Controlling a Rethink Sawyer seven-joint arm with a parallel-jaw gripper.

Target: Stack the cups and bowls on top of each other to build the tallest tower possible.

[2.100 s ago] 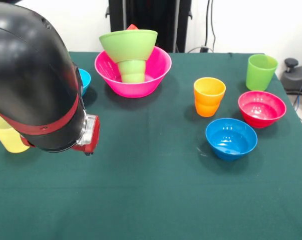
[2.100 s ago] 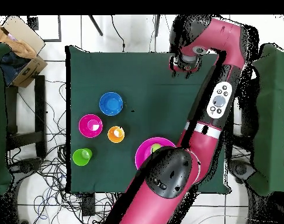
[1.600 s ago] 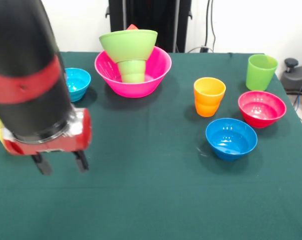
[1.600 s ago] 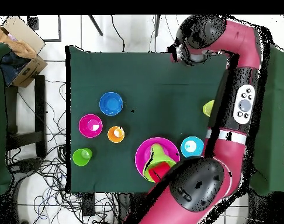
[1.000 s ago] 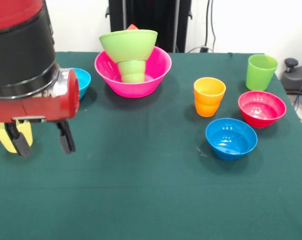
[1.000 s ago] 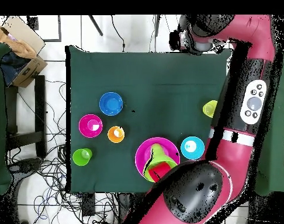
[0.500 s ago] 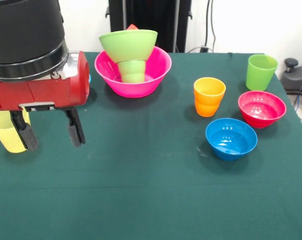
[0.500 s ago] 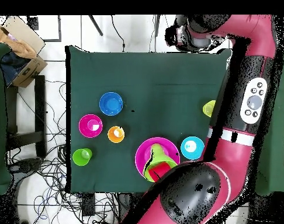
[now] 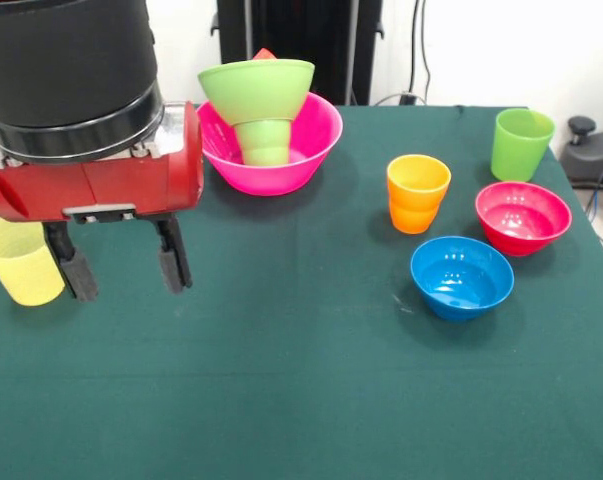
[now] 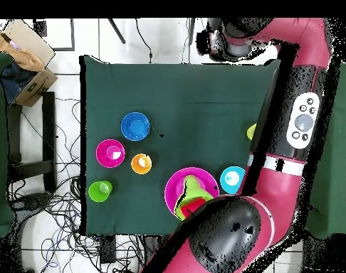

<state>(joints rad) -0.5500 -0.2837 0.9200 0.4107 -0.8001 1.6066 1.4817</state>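
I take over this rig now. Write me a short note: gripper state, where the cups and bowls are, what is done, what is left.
Gripper: open, empty, hanging beside the pale yellow plastic cup.
Tower: large pink plastic bowl, small green cup, lime green bowl, red cup on top.
Loose: orange cup, taller lime green cup, magenta bowl, darker blue bowl, light blue bowl.
Left: stack all the loose pieces.

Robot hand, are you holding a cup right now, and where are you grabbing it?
Nothing is held. The hand is open with only bare table between its fingers. The pale yellow cup stands beside it, untouched.
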